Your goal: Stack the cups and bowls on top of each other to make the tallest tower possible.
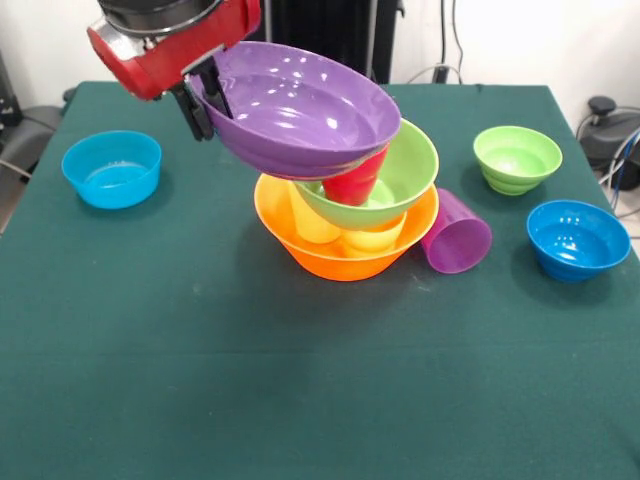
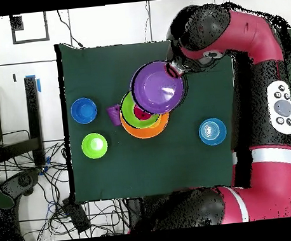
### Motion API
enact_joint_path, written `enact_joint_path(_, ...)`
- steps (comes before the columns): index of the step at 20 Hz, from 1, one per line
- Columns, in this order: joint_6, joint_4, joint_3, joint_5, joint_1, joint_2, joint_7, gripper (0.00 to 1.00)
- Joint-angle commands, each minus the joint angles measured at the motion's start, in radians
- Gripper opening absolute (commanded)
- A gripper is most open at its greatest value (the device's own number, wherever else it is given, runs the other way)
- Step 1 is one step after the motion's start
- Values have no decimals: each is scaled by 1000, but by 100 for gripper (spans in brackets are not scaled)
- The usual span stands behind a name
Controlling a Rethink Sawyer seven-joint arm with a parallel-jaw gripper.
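Purple bowl tilting over the tower, pinched at its rim by the tool

The tool (image 1: 205, 100) is gripping the purple bowl (image 1: 300, 110) by its rim, closed on that edge; the bowl is hanging tilted, its low side resting on the red cup (image 1: 357, 182), its high side toward the tool. The orange bowl (image 1: 340, 255) is holding two yellow cups (image 1: 315, 225) and carrying the green bowl (image 1: 400, 170), which is holding the red cup. Just beside the orange bowl, a purple cup (image 1: 457, 235) is lying on its side on the table (image 1: 300, 400); three small bowls are standing well apart from it.
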Motion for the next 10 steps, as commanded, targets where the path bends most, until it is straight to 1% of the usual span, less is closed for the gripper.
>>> enact_joint_path(1, 122, -31, -56, -47, 50, 70, 201, 0)
enact_joint_path(3, 121, -6, -56, -21, 45, 60, 213, 0)
enact_joint_path(7, 222, -4, -42, 29, 40, 43, 211, 0)
enact_joint_path(8, 272, -10, -32, 47, 37, 38, 207, 0)
enact_joint_path(10, 322, -25, -22, 66, 37, 35, 213, 0)
